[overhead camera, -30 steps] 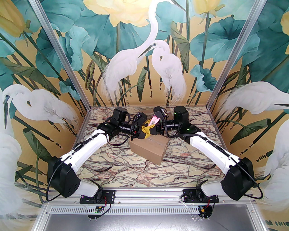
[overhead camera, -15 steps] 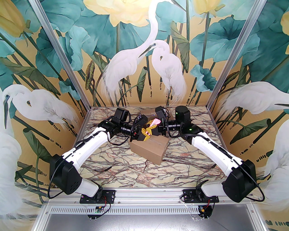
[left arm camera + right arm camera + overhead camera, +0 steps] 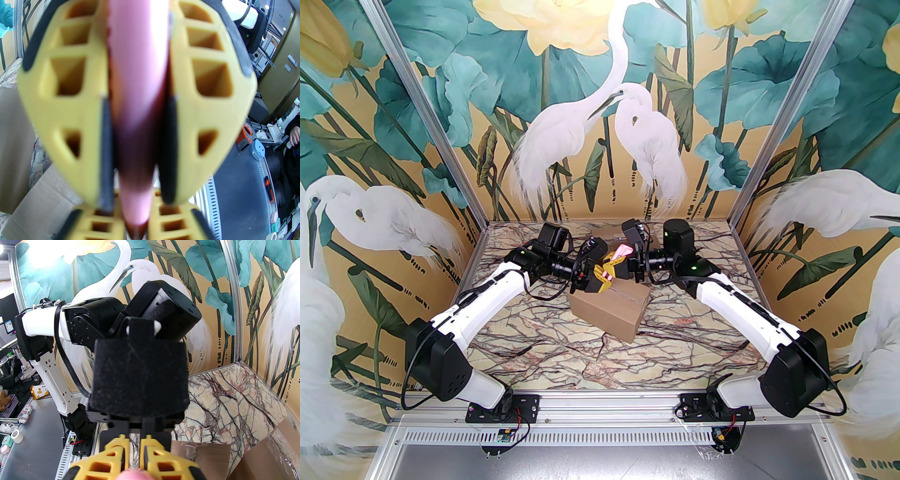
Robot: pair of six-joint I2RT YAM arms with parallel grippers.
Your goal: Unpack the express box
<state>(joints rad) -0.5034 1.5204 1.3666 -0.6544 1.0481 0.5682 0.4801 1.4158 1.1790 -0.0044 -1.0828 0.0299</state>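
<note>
You had the right gripper [image 3: 134, 460] clamped on the pink tool [image 3: 138, 70], its long axis running straight across into the left gripper [image 3: 136, 225], which was also clamped on it, both just above the far edge of the closed express box [image 3: 607, 314].

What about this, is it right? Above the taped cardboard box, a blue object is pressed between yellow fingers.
Not fully. The object is pink, not blue: the left wrist view shows the pink object pressed between yellow fingers. The rest stands: in the top external view this happens above the taped cardboard box.
</note>
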